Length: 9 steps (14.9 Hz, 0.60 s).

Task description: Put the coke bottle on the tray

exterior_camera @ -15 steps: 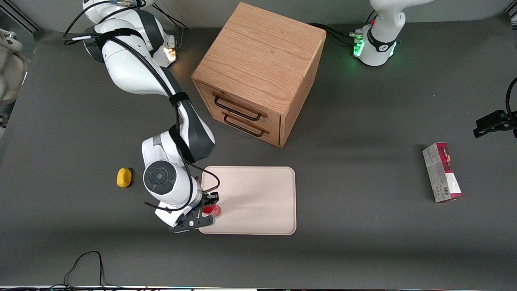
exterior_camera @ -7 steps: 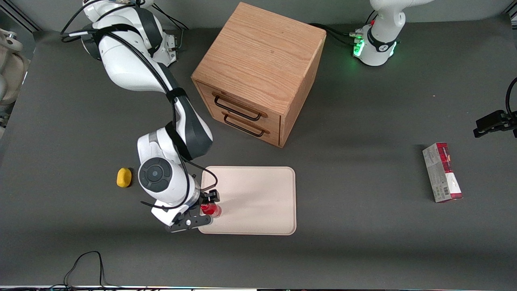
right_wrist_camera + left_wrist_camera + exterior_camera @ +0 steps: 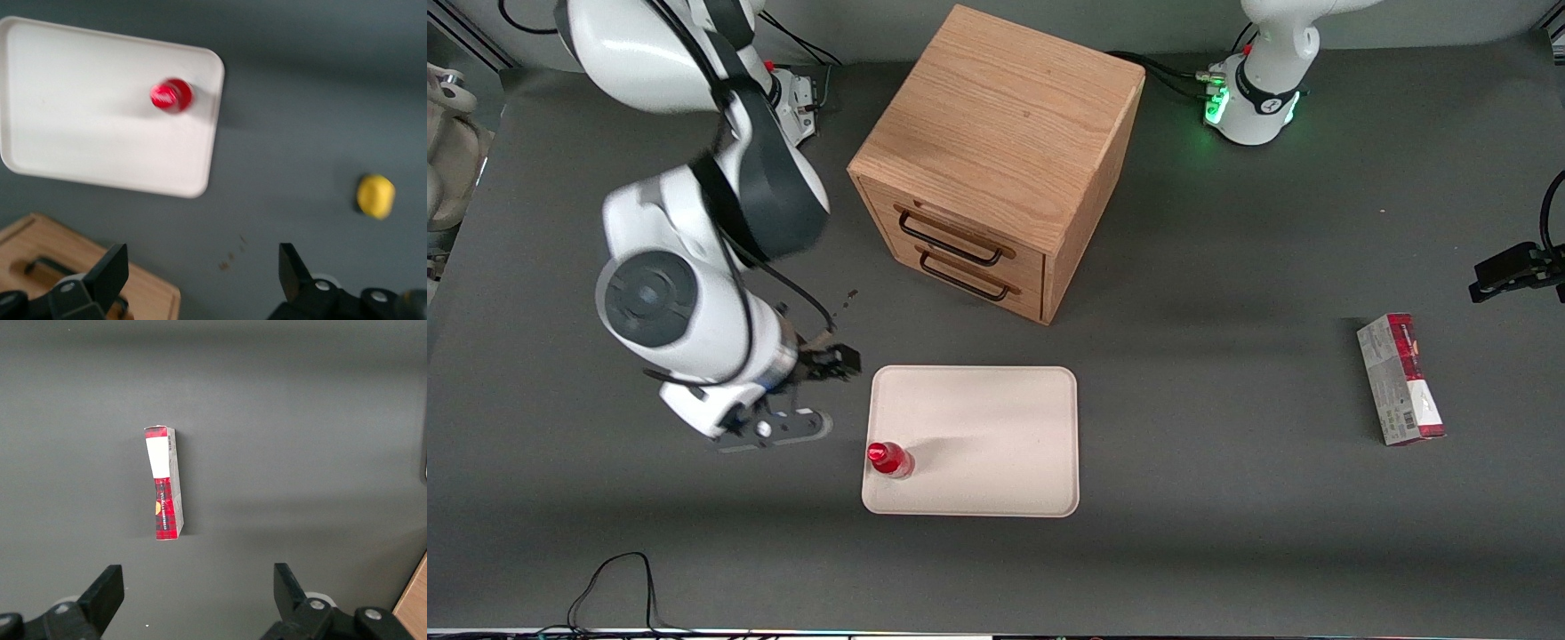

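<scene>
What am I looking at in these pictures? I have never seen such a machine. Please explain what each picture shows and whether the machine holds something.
These are white robot arms fixed to a dark grey table. One camera faces the robots from the front; the two others sit on the arms' wrists and look down at the table past the jaws.

The working arm's gripper hangs open and holds nothing, raised beside the tray. The coke bottle stands upright on that tray, near a corner; from above you see its red cap.

Also on the table: a wooden cabinet with two drawers, a small yellow object, and a red-and-grey carton toward the parked arm's end.
</scene>
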Each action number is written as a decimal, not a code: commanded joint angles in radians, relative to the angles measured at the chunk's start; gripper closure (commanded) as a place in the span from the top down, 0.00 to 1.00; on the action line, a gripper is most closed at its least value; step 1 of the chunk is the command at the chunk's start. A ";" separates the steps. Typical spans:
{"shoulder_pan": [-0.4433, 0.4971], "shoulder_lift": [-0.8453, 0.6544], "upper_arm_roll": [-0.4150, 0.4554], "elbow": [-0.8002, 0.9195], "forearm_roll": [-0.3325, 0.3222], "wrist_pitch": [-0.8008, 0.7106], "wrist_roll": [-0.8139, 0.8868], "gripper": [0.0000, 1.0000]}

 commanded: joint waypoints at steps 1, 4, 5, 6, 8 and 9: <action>-0.003 -0.091 -0.046 -0.046 -0.014 -0.107 -0.022 1.00; -0.046 -0.247 -0.083 -0.214 -0.003 -0.103 -0.109 1.00; -0.084 -0.310 -0.074 -0.296 0.000 -0.070 -0.125 1.00; -0.103 -0.374 -0.073 -0.384 0.005 -0.027 -0.131 1.00; -0.132 -0.490 -0.074 -0.537 0.000 0.062 -0.136 1.00; -0.159 -0.519 -0.073 -0.583 0.003 0.087 -0.140 1.00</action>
